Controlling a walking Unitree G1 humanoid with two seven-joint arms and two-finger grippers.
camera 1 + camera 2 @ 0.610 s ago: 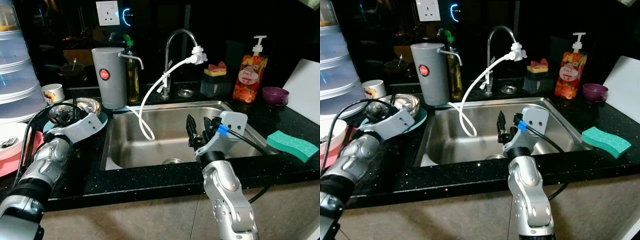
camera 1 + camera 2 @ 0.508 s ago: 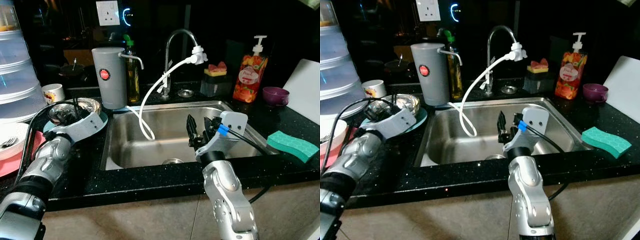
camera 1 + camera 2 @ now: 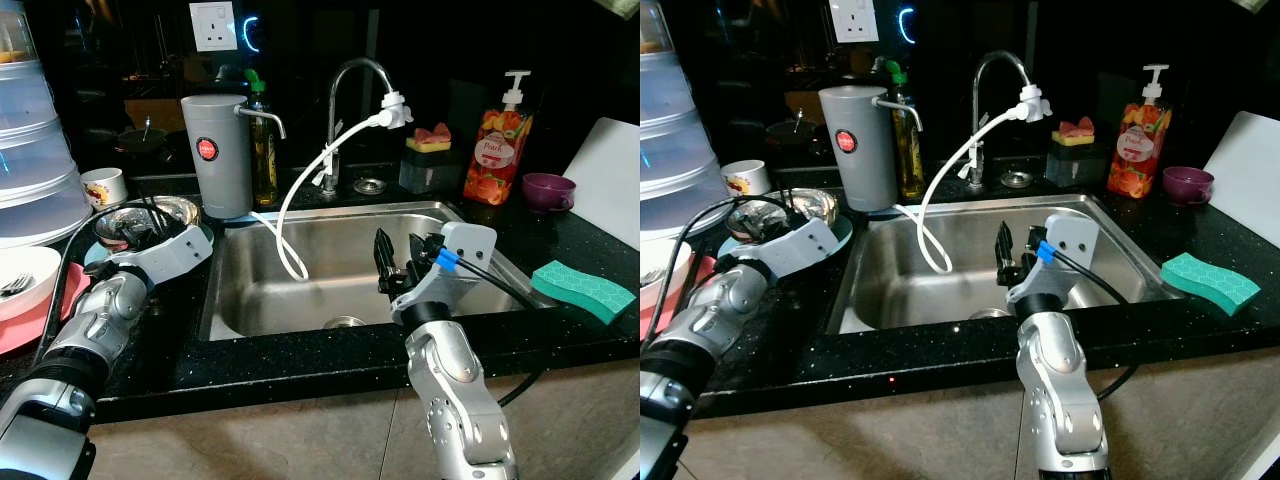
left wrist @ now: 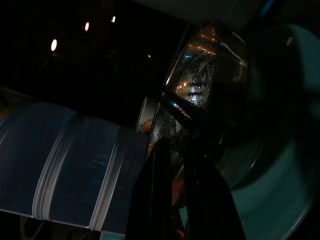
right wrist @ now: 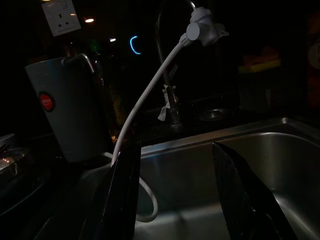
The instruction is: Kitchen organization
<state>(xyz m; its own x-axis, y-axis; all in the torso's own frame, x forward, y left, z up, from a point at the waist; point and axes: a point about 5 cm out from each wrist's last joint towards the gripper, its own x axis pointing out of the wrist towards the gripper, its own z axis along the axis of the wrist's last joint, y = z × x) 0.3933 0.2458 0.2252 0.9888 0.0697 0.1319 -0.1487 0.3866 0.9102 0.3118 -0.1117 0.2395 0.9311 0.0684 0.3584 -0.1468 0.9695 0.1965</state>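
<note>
Left gripper (image 4: 175,165), fingers nearly together and clamped on nothing visible, reached into the steel bowl (image 3: 150,220) on the teal plate (image 3: 836,232) at the counter's left end beside the sink (image 3: 300,290); right gripper (image 3: 395,262) hung over the sink, fingers apart.

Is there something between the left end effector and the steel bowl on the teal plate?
Nothing visible. The left end effector is already at the steel bowl, its black fingers close together over the rim; whether they touch it cannot be told.
</note>
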